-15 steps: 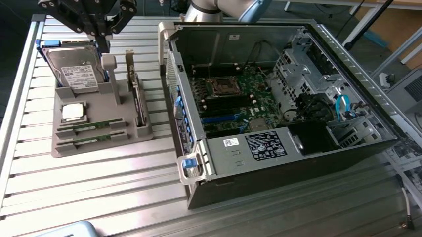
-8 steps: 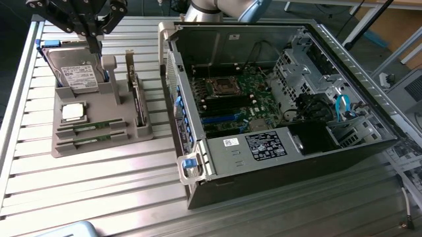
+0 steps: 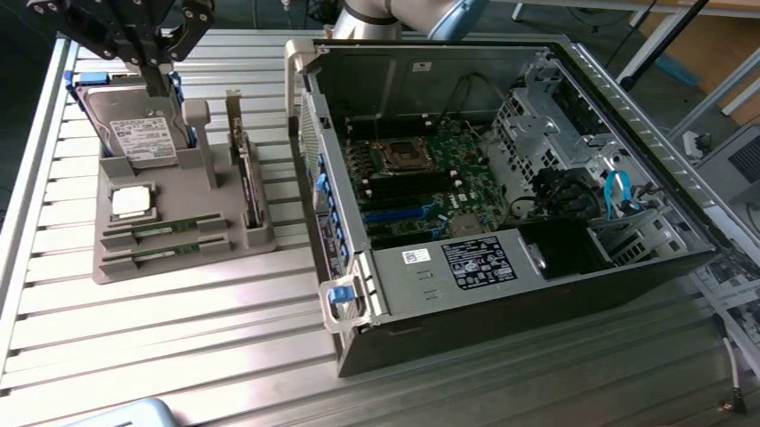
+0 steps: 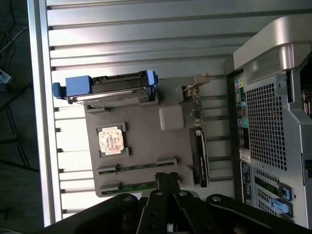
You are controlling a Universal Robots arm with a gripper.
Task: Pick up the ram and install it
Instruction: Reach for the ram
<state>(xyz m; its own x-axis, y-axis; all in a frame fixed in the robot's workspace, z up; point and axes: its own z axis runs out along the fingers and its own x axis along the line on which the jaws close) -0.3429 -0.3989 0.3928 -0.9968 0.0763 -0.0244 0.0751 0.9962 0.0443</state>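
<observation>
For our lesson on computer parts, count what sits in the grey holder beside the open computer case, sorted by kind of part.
Hard drive: 1
Processor chip: 1
Ram sticks: 2
Expansion card: 1
Total: 5

We read this as a robotics lab w/ a test bench: slatted alu. worktop (image 3: 155,356), robot arm (image 3: 392,13) overhead, opened PC tower (image 3: 511,329) w/ motherboard (image 3: 440,178) exposed, grey parts jig (image 3: 190,197) w/ HW comps. slotted in, alu. frame legs (image 3: 736,89) & loose cables (image 3: 732,369) at the edges.
</observation>
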